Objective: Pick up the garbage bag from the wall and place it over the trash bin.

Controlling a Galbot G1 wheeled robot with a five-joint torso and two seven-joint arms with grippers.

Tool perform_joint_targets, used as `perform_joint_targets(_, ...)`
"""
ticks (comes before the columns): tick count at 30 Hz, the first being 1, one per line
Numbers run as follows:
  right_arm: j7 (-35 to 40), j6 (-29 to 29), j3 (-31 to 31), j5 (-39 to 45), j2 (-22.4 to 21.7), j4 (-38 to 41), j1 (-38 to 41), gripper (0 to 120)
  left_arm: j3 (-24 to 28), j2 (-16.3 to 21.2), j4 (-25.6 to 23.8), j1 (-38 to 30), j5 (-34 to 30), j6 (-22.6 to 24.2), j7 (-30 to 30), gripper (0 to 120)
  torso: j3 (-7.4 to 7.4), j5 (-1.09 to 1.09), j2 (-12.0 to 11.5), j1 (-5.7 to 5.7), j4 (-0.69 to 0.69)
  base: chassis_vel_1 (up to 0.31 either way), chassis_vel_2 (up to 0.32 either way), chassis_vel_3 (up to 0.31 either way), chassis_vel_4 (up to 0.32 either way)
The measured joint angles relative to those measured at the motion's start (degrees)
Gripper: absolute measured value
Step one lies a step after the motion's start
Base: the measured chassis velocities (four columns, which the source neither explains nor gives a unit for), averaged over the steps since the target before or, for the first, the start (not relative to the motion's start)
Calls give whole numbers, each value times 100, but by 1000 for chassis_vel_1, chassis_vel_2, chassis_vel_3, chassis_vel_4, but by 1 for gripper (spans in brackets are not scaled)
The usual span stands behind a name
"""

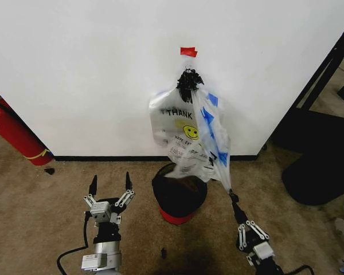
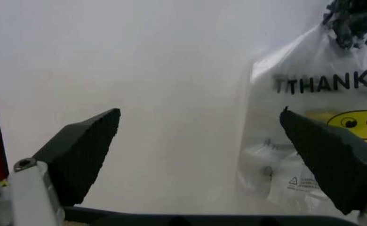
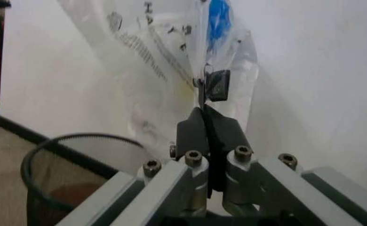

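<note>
A bunch of printed plastic bags hangs on the white wall (image 1: pixel 92 69) from a black knot (image 1: pixel 188 78) under a red tape strip (image 1: pixel 188 51). One garbage bag (image 1: pixel 216 134) is stretched down and out from the bunch, and my right gripper (image 1: pixel 234 197) is shut on its lower end. The right wrist view shows that gripper (image 3: pixel 207 101) pinching the film of the bag (image 3: pixel 171 52). The black trash bin (image 1: pixel 179 195) with a red base stands below the bags. Left of the bin, my left gripper (image 1: pixel 110 184) is open and holds nothing. It (image 2: pixel 202 141) faces the wall.
A red fire extinguisher (image 1: pixel 14 134) leans at the wall's left end. A black frame and a dark round object (image 1: pixel 321 166) stand at the right. The floor is brown carpet, with a black baseboard (image 1: pixel 103 157) along the wall.
</note>
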Motion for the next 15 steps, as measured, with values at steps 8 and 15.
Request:
perform_joint_targets(8, 343, 37, 41, -139, -51, 30, -275, 0, -2, -32, 5, 58, 23, -67, -2, 100, 0, 0, 0, 0, 0, 0, 0, 0, 0)
perform_joint_targets(15, 597, 31, -1, -341, -85, -4, -462, 0, -1, -31, 5, 63, 25, -81, -7, 100, 0, 0, 0, 0, 0, 0, 0, 0, 0)
